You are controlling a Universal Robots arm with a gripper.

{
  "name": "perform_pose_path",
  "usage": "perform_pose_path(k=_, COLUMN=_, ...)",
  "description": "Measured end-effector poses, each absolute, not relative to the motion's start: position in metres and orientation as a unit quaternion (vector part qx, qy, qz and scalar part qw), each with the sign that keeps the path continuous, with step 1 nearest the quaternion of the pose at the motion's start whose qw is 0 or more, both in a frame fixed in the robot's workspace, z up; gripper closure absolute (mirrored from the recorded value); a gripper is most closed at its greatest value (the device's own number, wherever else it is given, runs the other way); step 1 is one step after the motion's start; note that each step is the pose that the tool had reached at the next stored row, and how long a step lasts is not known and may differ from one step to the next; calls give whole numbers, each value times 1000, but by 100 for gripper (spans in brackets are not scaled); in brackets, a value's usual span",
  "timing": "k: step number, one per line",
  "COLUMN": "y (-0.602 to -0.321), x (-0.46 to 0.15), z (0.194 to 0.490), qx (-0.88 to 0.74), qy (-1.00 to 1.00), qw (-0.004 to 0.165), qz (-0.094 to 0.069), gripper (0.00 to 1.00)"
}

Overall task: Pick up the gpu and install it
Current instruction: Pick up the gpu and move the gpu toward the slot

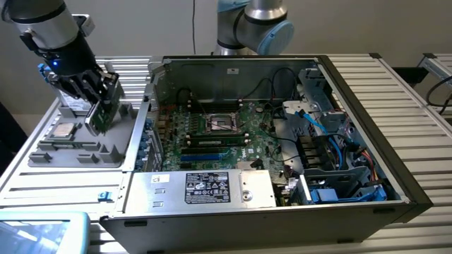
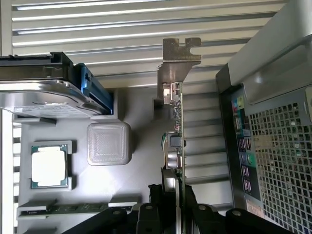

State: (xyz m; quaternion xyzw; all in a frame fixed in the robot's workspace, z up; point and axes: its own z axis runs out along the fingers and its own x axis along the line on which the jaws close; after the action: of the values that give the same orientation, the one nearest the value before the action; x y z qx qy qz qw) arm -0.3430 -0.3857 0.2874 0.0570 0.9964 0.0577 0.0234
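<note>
The black multi-fingered gripper (image 1: 94,91) (image 2: 170,197) is clamped on the gpu (image 1: 101,115) (image 2: 176,134), a thin green circuit-board card. It holds the card over the grey moulded plastic tray (image 1: 86,146) (image 2: 139,109) at the exterior view's left, beside the open black computer case (image 1: 247,64). The card hangs on edge, near upright and slightly tilted. In the wrist view its long axis runs straight away from the fingers, with the silver metal end bracket (image 2: 180,53) at the far end.
</note>
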Motion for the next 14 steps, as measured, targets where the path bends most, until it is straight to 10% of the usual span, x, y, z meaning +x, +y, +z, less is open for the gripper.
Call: perform_pose_path(k=14, y=-387, x=-340, z=351, qx=61, qy=996, qw=21, qz=57, gripper=71)
